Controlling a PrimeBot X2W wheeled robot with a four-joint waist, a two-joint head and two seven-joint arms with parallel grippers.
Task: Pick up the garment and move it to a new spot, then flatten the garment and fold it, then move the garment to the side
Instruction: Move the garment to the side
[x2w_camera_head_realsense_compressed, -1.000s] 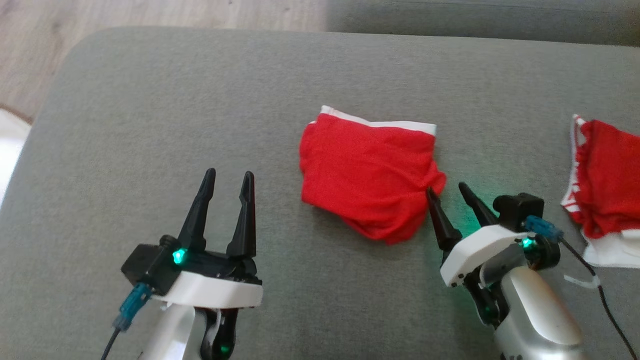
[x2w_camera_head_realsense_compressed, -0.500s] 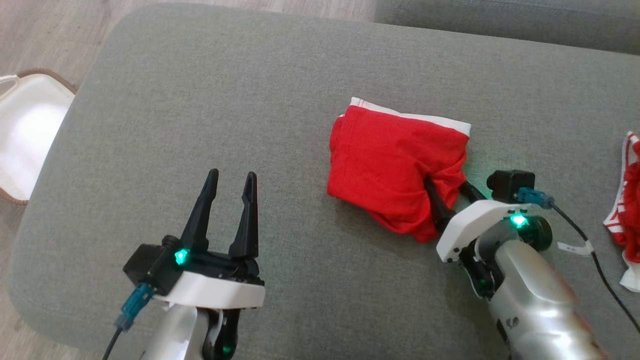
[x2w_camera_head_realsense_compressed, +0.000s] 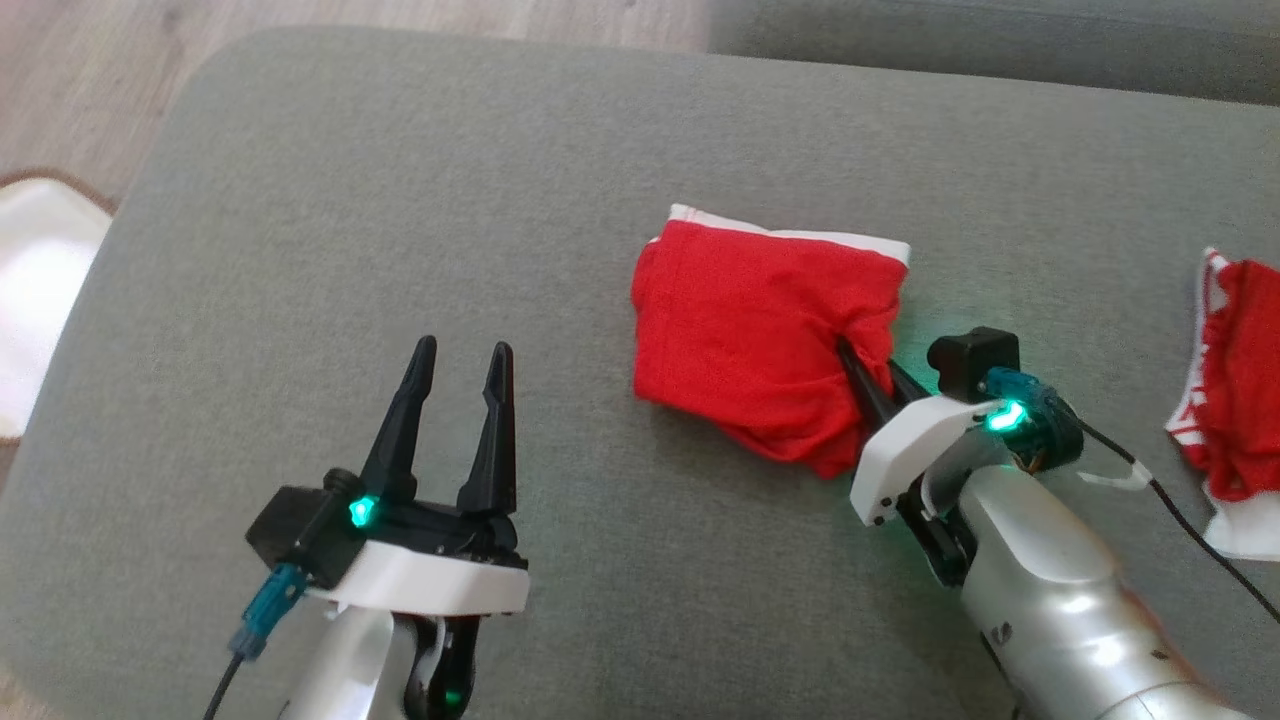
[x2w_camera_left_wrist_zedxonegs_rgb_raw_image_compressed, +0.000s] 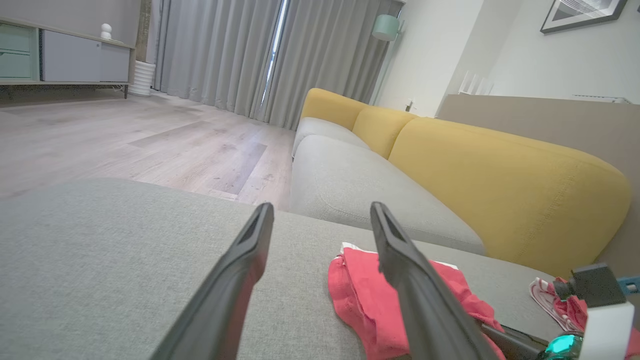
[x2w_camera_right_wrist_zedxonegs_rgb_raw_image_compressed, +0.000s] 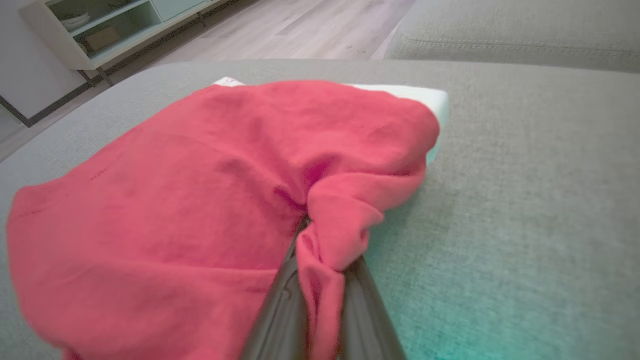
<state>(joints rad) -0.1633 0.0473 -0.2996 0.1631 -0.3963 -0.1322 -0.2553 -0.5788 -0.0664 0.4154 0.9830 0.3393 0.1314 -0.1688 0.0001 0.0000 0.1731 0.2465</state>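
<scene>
A folded red garment (x2w_camera_head_realsense_compressed: 752, 335) with a white waistband lies mid-cushion on the grey sofa seat (x2w_camera_head_realsense_compressed: 400, 220); it also shows in the left wrist view (x2w_camera_left_wrist_zedxonegs_rgb_raw_image_compressed: 367, 300) and the right wrist view (x2w_camera_right_wrist_zedxonegs_rgb_raw_image_compressed: 175, 200). My right gripper (x2w_camera_head_realsense_compressed: 868, 365) is shut on a pinch of red cloth at the garment's right edge, and the fold bunches between its fingers (x2w_camera_right_wrist_zedxonegs_rgb_raw_image_compressed: 320, 285). My left gripper (x2w_camera_head_realsense_compressed: 455, 370) stands open above bare cushion, well left of the garment, with nothing between its fingers (x2w_camera_left_wrist_zedxonegs_rgb_raw_image_compressed: 235, 280).
Another red and white garment (x2w_camera_head_realsense_compressed: 1230, 400) lies at the cushion's right edge. A white basket (x2w_camera_head_realsense_compressed: 40, 300) sits on the wooden floor to the left. A yellow sofa back (x2w_camera_left_wrist_zedxonegs_rgb_raw_image_compressed: 500, 175) rises beyond the seat.
My right gripper moved forward onto the garment's right edge and shut on the cloth. The left gripper held still. The head camera shifted.
</scene>
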